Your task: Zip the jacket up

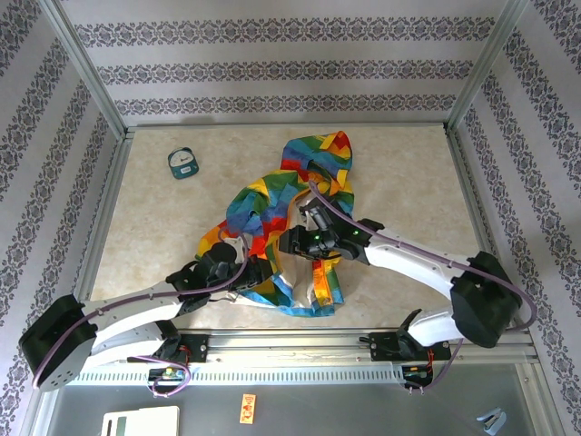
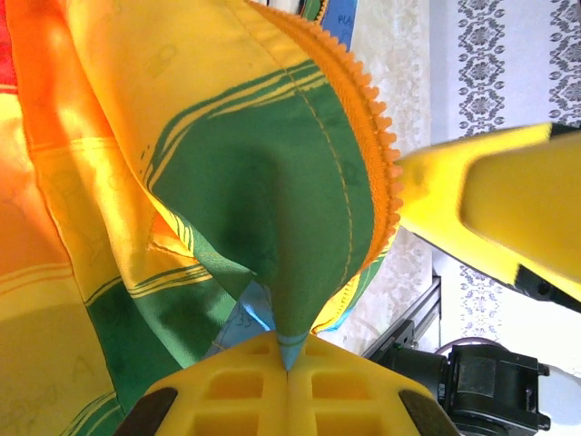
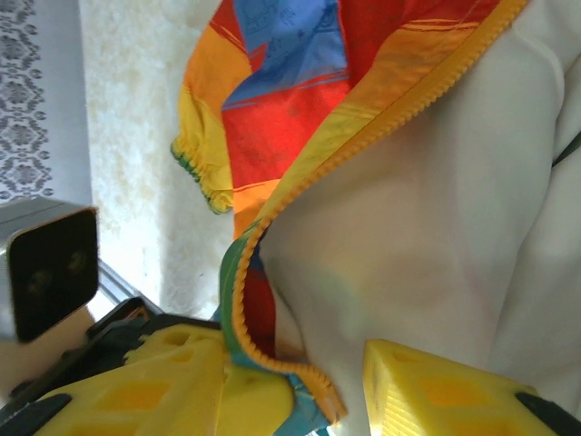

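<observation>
The jacket [image 1: 272, 195] lies crumpled mid-worktop [image 1: 408, 182], a fold of its green fabric pinched in the fully closed left end effector [image 2: 289, 377], while the right end effector [image 3: 295, 391] stands partly parted, the orange-yellow zipper edge [image 3: 363, 136] running down between its fingers.

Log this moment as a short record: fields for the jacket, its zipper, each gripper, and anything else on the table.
jacket: rainbow patchwork, crumpled mid-table, whitish lining showing
zipper edge: orange-yellow, not joined where visible
left gripper: shut on a green fold of the jacket beside the zipper teeth
right gripper: open, jaws either side of the zipper edge's lower end
other: small round teal gadget at the far left of the table, apart from the jacket
</observation>
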`<state>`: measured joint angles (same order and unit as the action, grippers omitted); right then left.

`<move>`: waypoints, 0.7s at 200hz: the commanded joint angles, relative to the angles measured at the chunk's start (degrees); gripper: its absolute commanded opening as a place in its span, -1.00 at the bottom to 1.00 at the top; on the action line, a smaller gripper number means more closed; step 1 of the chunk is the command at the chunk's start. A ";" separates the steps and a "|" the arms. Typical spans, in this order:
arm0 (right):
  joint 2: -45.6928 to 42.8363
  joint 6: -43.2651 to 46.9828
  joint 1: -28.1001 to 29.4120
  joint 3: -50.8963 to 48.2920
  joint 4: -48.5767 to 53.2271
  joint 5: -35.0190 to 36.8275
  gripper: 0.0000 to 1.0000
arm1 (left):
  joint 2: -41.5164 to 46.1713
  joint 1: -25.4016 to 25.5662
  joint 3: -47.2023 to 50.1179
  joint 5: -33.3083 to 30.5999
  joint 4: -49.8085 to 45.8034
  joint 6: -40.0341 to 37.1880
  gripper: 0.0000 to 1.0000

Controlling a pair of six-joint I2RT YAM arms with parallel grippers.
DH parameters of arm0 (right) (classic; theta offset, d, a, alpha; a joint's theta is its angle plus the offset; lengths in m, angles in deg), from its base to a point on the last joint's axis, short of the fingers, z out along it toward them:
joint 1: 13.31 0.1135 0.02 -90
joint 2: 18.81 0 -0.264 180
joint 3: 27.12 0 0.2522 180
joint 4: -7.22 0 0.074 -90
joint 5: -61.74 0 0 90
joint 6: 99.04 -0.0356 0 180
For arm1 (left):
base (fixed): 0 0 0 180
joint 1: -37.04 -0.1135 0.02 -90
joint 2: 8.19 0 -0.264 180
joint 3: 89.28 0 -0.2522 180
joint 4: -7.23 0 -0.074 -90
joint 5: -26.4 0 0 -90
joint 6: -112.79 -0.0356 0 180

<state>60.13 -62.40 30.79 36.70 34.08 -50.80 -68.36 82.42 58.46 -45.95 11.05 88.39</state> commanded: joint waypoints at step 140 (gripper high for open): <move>-3.17 -4.40 -0.24 -11.22 -18.26 -11.84 -0.32 | 1.32 -7.85 3.73 16.07 15.68 -1.89 -1.00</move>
<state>55.03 -64.30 30.76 26.80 23.02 -58.63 -66.96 75.17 61.54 -32.96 22.02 87.71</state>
